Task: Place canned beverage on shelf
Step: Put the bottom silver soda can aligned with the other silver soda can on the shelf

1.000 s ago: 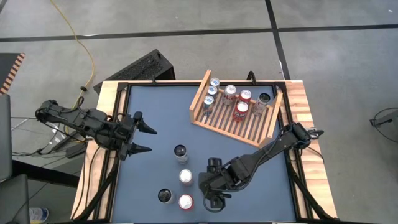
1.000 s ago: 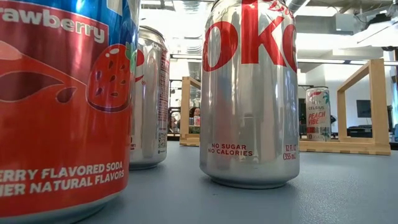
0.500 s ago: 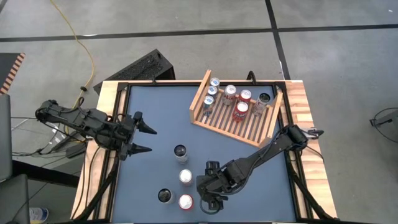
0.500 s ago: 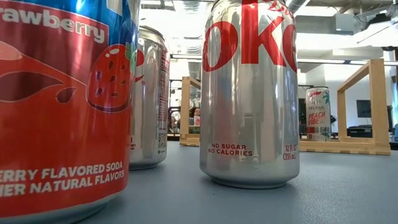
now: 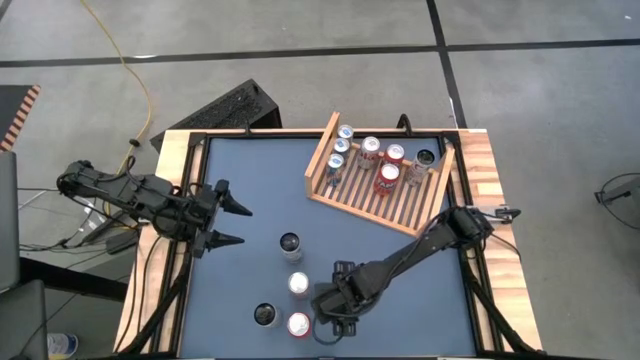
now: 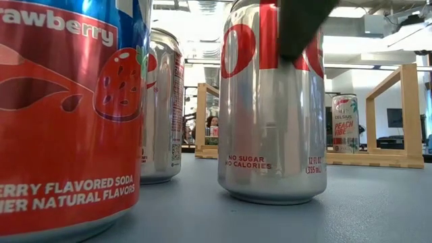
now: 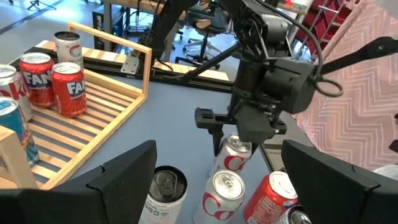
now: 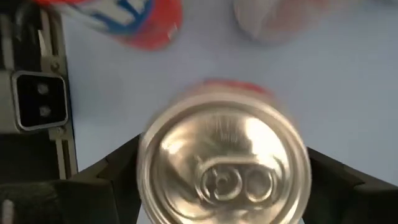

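Right gripper (image 5: 322,325) hangs over the Diet Coke can (image 8: 222,160), jaws spread to either side of its lid and hiding most of it from above. Left gripper (image 5: 232,224) waits open, well apart from the shelf (image 5: 376,195).

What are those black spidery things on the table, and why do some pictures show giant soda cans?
Those are two robot arms, each ending in a gripper. One camera looks down from above. There the left gripper waits, jaws open, at the table's left side. The right gripper reaches over a silver Diet Coke can near the front edge, jaws open on either side of it, not squeezing yet. One camera sits down at table height, so nearby cans look huge. Two more ride on the robot's wrists; the right one stares down at that can's top. Four other loose cans stand nearby. The wooden shelf at the back already holds several cans.
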Controlling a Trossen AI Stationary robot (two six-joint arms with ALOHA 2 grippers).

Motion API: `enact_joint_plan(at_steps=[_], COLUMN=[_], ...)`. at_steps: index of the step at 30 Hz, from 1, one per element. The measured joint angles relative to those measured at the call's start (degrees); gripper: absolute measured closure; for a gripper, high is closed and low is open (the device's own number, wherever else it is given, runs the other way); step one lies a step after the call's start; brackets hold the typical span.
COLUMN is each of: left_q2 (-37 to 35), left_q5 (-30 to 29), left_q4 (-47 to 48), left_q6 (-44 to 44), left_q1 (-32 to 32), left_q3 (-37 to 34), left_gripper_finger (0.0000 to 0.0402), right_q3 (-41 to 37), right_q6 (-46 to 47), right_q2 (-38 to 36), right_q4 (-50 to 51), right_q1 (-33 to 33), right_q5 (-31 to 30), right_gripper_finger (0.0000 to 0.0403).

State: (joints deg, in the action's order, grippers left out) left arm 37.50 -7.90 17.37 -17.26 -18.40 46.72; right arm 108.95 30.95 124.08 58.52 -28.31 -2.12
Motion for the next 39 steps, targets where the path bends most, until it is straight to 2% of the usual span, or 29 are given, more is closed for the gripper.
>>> enact_joint_plan(at_steps=[4, 10, 19, 23, 28, 32, 39], left_q2=[0.0, -0.02, 0.0, -0.02, 0.0, -0.01, -0.01], left_q5=[-0.02, -0.02, -0.02, -0.02, -0.02, -0.17, -0.44], left_q4=[-0.02, -0.07, 1.02, 1.15, 1.16, 1.18, 1.18], left_q6=[0.02, 0.26, 0.13, 0.07, 0.07, 0.07, 0.07], left_q1=[0.0, -0.01, -0.01, -0.02, -0.02, -0.02, -0.02], left_q3=[0.0, 0.0, 0.0, 0.0, 0.0, 0.0, 0.0], left_gripper_finger=[0.0068, 0.0068, 0.0068, 0.0068, 0.0068, 0.0068, 0.0068], right_q3=[0.0, 0.0, 0.0, 0.0, 0.08, 1.14, 2.12], right_q6=[3.52, 2.11, 1.76, 2.69, 5.12, 5.69, 6.06], right_q2=[-0.15, -0.31, -0.27, -0.23, -0.23, -0.18, -0.18], right_q4=[1.29, 1.24, 1.25, 0.81, 0.7, 0.6, 0.92], right_q1=[1.09, 1.89, 1.86, 1.85, 1.94, 2.64, 3.91], right_q5=[0.99, 1.64, 1.96, 2.39, 2.92, 5.65, 5.71], right_gripper_finger=[0.009, 0.0114, 0.011, 0.0093, 0.0044, 0.0015, 0.0016])
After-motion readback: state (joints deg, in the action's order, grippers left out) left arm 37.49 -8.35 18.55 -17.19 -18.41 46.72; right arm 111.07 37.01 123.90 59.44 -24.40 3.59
